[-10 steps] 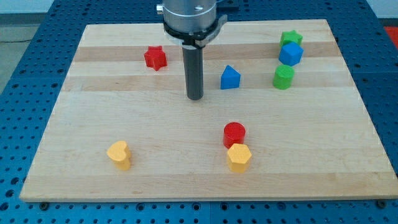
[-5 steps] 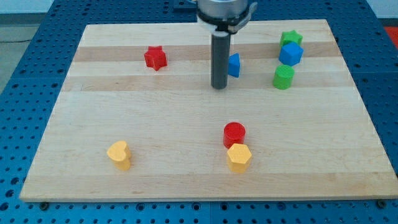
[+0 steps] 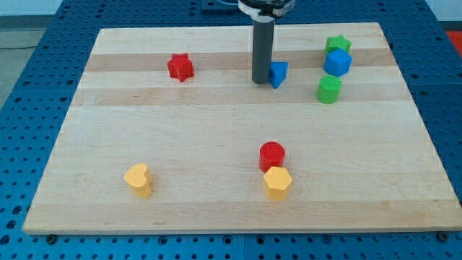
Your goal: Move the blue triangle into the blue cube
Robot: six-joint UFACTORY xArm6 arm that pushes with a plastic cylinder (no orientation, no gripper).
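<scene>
The blue triangle [image 3: 279, 73] lies on the wooden board [image 3: 231, 130] in the upper middle. My tip [image 3: 260, 81] stands right against its left side, touching or nearly touching it. The blue cube [image 3: 337, 63] sits to the right of the triangle, near the view's upper right, with a clear gap between the two. The rod rises from the tip out of the view's top.
A green star [image 3: 337, 45] sits just above the blue cube and a green cylinder [image 3: 329, 89] just below it. A red star [image 3: 180, 67] lies at the upper left. A red cylinder [image 3: 272, 154] and a yellow hexagon [image 3: 277, 183] sit at lower middle, a yellow heart [image 3: 138, 179] at lower left.
My tip has moved right and up the board, from left of the blue triangle to against it. The triangle has been pushed up and slightly right and has turned.
</scene>
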